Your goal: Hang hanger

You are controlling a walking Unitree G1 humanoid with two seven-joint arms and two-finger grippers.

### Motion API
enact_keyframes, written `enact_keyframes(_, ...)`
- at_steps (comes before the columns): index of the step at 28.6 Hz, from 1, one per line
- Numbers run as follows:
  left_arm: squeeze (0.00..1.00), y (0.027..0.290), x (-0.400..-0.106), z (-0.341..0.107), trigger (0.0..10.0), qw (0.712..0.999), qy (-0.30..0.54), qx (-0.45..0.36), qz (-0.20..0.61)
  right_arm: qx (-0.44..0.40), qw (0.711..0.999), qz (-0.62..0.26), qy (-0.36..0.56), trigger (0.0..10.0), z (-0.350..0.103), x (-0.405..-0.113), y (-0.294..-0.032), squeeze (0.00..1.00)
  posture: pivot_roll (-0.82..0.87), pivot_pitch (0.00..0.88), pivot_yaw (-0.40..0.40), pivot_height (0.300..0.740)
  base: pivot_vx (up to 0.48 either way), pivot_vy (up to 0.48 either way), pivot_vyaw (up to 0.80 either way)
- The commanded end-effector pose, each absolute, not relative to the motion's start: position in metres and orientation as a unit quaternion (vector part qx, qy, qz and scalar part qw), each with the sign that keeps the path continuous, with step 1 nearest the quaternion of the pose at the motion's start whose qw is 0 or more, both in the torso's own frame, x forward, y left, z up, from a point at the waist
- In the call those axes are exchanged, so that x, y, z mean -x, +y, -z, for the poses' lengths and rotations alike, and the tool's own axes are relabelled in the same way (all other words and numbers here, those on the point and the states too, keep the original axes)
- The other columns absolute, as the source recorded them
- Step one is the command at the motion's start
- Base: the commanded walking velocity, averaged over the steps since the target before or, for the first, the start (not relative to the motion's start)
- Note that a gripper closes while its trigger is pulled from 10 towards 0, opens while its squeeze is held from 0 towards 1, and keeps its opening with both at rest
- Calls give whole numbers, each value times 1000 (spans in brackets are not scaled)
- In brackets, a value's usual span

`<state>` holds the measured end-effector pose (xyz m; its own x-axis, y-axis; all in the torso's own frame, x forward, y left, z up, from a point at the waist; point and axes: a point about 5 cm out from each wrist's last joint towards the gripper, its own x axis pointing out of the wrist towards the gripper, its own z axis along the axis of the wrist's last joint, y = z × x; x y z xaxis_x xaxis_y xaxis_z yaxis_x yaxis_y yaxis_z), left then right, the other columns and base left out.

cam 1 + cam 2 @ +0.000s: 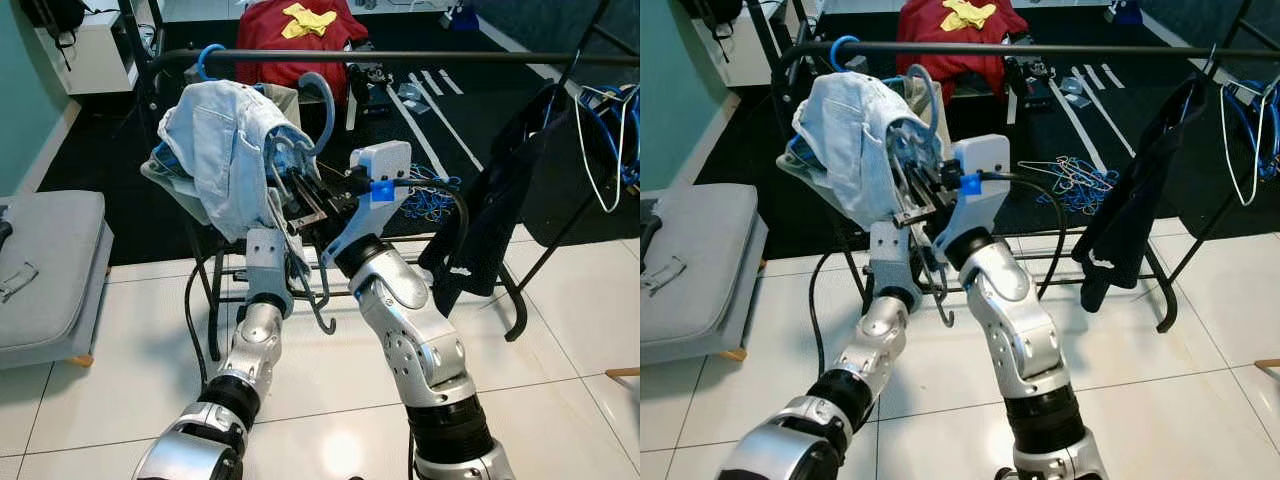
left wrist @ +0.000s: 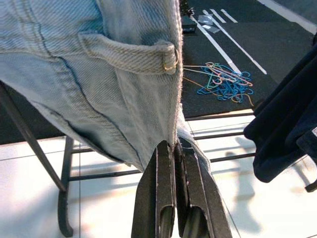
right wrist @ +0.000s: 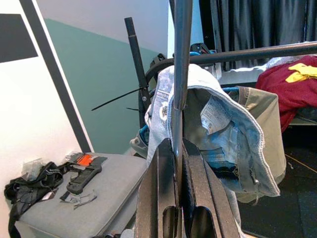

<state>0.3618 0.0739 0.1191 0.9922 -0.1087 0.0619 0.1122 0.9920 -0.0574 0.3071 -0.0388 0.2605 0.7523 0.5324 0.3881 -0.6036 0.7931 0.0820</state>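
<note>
A light blue denim garment sits on a grey hanger whose hook curves up just below the black rack rail. My left gripper is shut on the garment's lower edge. My right gripper reaches in from the right and is shut on the hanger's grey bar. Both grippers meet at the garment's right side, at about in the left eye view. Denim covers little of the hanger.
A dark garment hangs from the rail at the right, beside blue and white hangers. Loose hangers lie on the dark floor behind. A grey cushioned bench stands at the left. Red cloth lies at the back.
</note>
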Motion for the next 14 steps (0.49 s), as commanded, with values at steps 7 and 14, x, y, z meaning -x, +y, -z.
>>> enact_keyframes(7, 0, 84, -356, -102, 0, 999, 1, 17, 50, -107, 919, -314, -213, 10000, -278, -303, -38, 0, -99, 189, 18, 740, 0, 0, 0)
enact_keyframes(14, 0, 87, -354, -111, 0, 992, -28, 21, 120, -89, 923, -308, -214, 10000, -273, -303, -42, 0, -92, 161, 26, 740, 0, 0, 0)
